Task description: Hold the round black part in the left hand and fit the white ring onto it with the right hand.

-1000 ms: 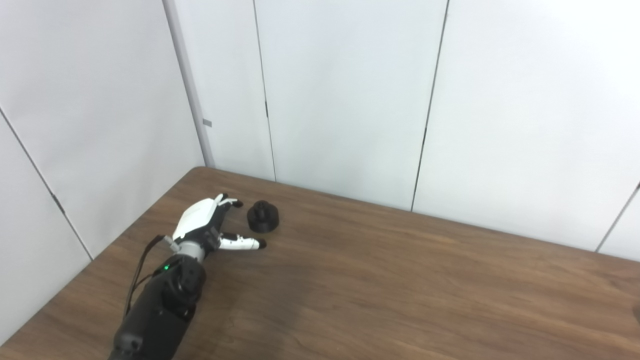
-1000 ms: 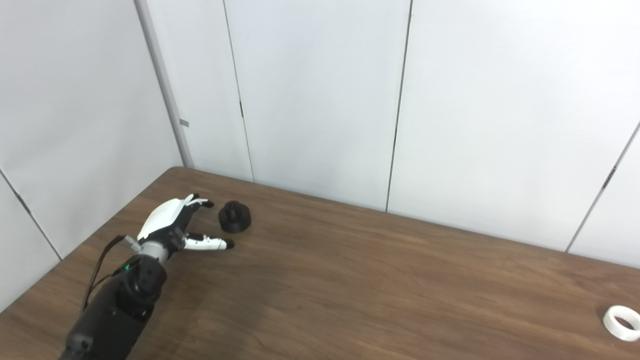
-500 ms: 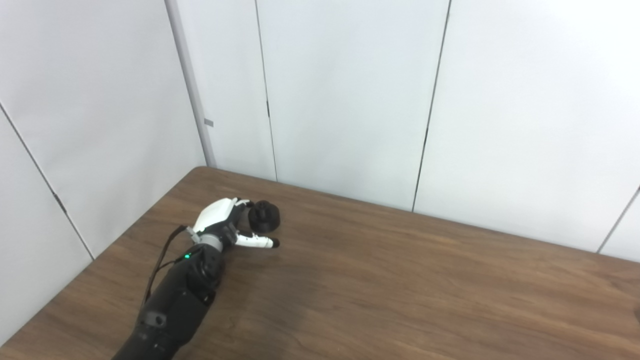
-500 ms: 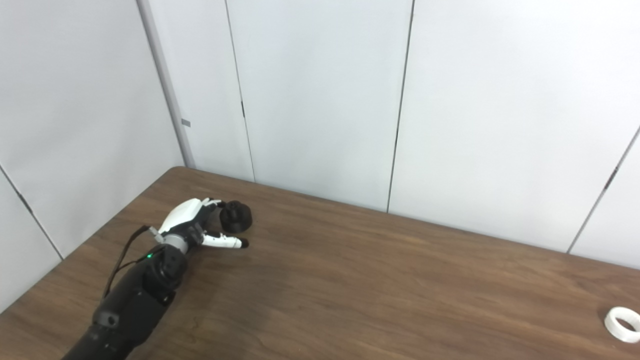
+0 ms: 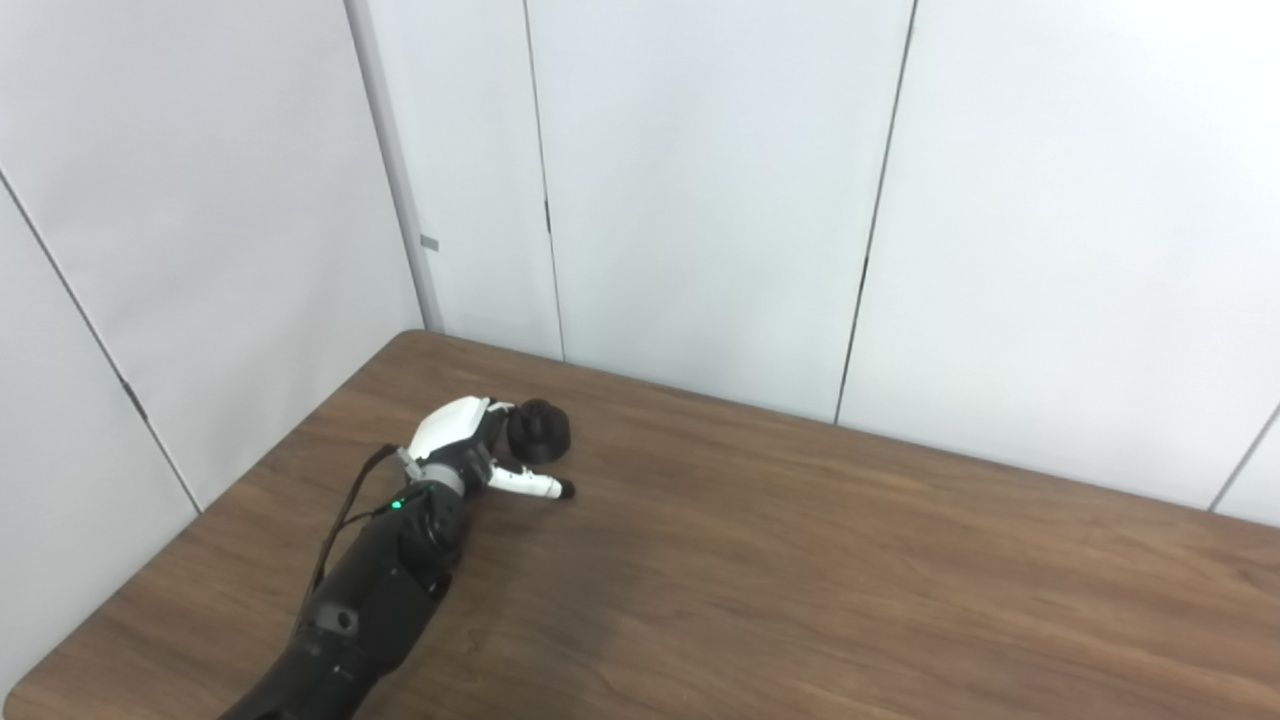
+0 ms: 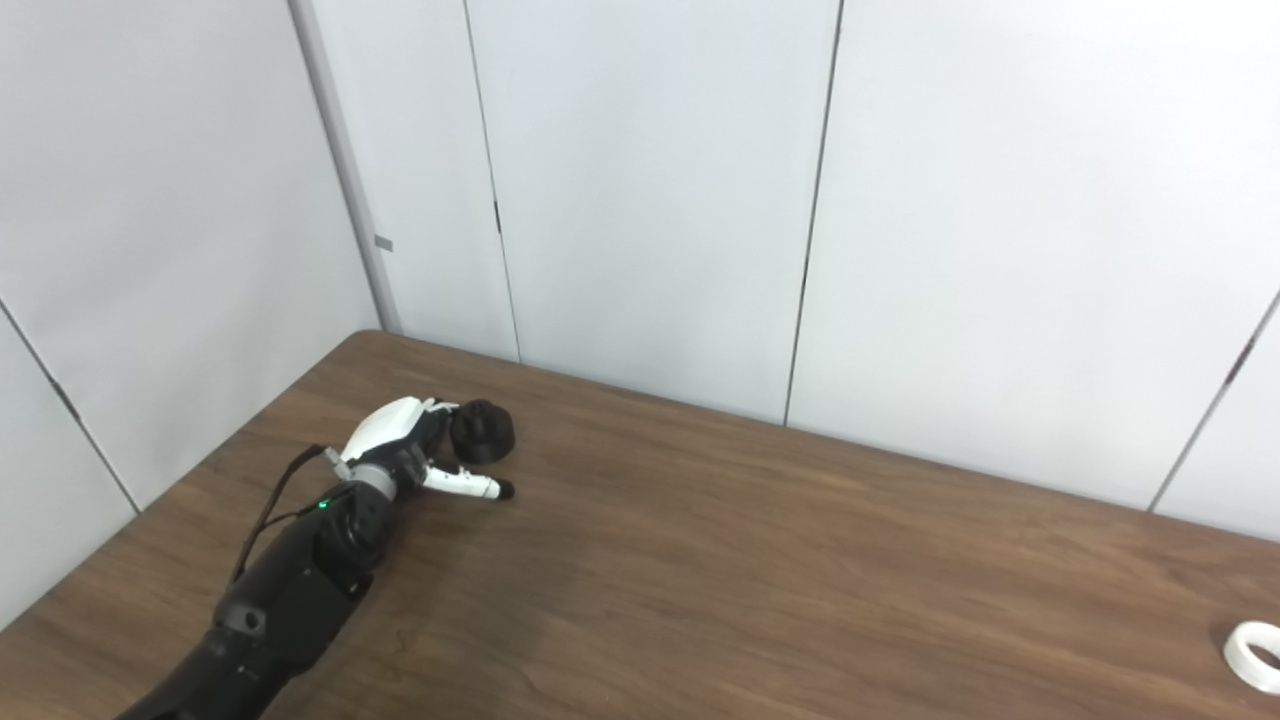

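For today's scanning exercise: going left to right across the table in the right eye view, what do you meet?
Left robot hand → black part → white ring, at the far right edge.

A brown wood table (image 5: 800, 600) fills the bottom. Behind the table stand white wall panels (image 5: 700, 200) with thin dark seams. The light looks soft, maybe from above.
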Available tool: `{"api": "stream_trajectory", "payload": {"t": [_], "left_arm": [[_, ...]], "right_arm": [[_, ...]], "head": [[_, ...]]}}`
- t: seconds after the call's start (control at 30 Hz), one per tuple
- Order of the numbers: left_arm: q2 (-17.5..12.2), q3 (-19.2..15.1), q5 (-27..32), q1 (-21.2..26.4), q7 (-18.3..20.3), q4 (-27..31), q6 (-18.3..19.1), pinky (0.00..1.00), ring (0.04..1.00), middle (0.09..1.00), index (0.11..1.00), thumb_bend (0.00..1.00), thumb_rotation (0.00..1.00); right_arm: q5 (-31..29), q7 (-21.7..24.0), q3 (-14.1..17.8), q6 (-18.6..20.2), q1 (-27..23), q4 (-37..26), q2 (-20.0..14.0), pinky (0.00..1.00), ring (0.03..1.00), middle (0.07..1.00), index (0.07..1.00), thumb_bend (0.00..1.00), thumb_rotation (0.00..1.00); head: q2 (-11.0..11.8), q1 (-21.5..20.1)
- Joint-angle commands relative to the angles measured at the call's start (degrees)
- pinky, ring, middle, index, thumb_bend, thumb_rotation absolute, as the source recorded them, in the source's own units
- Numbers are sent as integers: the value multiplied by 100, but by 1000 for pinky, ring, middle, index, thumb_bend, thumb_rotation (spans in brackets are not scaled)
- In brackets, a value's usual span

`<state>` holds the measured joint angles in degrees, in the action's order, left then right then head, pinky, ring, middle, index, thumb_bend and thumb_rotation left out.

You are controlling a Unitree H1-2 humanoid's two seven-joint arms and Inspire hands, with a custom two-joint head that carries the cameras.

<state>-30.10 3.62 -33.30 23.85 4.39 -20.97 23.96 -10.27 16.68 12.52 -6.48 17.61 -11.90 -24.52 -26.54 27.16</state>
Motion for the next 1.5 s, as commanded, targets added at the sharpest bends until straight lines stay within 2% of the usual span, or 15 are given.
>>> {"api": "stream_trajectory", "payload": {"t": [0.0, 0.1, 0.23, 0.4, 0.57, 0.67, 0.87, 0.9, 0.93, 0.97, 1.0, 1.17, 1.47], "left_arm": [[-113, 60, -65, 220, -111, 37, 9, 1000, 1000, 1000, 883, 1000, 279], [-84, 84, -66, 200, -235, 16, -29, 1000, 1000, 1000, 863, 994, 267], [-25, 54, 24, 174, -511, -105, -271, 1000, 1000, 1000, 814, 954, 244], [38, 100, 30, 218, -731, -341, -410, 1000, 1000, 1000, 747, 920, 182], [47, 274, -47, 320, -668, -566, -206, 1000, 1000, 1000, 733, 890, 142], [43, 337, -19, 341, -660, -630, -159, 1000, 1000, 1000, 705, 880, 97], [50, 333, 42, 306, -845, -729, -351, 1000, 1000, 1000, 628, 804, 10], [52, 322, 53, 297, -891, -748, -394, 1000, 1000, 996, 617, 791, 5], [55, 310, 63, 287, -936, -764, -438, 1000, 1000, 991, 557, 658, 28], [59, 295, 73, 278, -1003, -793, -508, 1000, 1000, 983, 518, 575, 41], [68, 275, 92, 267, -1084, -824, -587, 1000, 1000, 972, 502, 547, 46], [51, 301, 134, 242, -1335, -960, -862, 1000, 987, 910, 477, 519, 45], [36, 379, 93, 262, -1396, -1007, -900, 1000, 980, 893, 478, 519, 45]], "right_arm": [[-64, 25, 136, -20, 117, 8, -197, 1000, 1000, 1000, 1000, 621, 702], [-121, 71, 176, -81, 128, 64, -242, 1000, 1000, 1000, 1000, 605, 699], [-194, 121, 220, -18, 162, 3, -289, 1000, 1000, 1000, 1000, 582, 682], [-191, 143, 289, -14, 218, 21, -336, 1000, 1000, 1000, 1000, 612, 683], [-246, 149, 301, 47, 243, -10, -385, 1000, 1000, 1000, 1000, 619, 689], [-302, 165, 303, 50, 241, 9, -393, 1000, 1000, 1000, 1000, 587, 670], [-273, 186, 285, 1, 213, 47, -417, 1000, 1000, 1000, 1000, 607, 681], [-269, 189, 284, -7, 213, 50, -419, 1000, 1000, 1000, 1000, 599, 681], [-270, 191, 285, -8, 214, 49, -420, 1000, 1000, 1000, 1000, 596, 681], [-275, 195, 282, -10, 213, 45, -419, 1000, 1000, 1000, 1000, 596, 682], [-297, 190, 282, 23, 213, 20, -411, 1000, 1000, 1000, 1000, 593, 682], [-317, 196, 274, 24, 197, 40, -400, 1000, 1000, 1000, 1000, 605, 674], [-264, 180, 257, 34, 180, 23, -393, 1000, 1000, 1000, 1000, 602, 683]], "head": [[-7, 11], [-3, 42], [2, 39], [-25, 38], [-61, 36], [-62, 32], [-61, 22], [-61, 22], [-61, 22], [-60, 13], [-60, 13], [-60, 16], [-49, 16]]}}
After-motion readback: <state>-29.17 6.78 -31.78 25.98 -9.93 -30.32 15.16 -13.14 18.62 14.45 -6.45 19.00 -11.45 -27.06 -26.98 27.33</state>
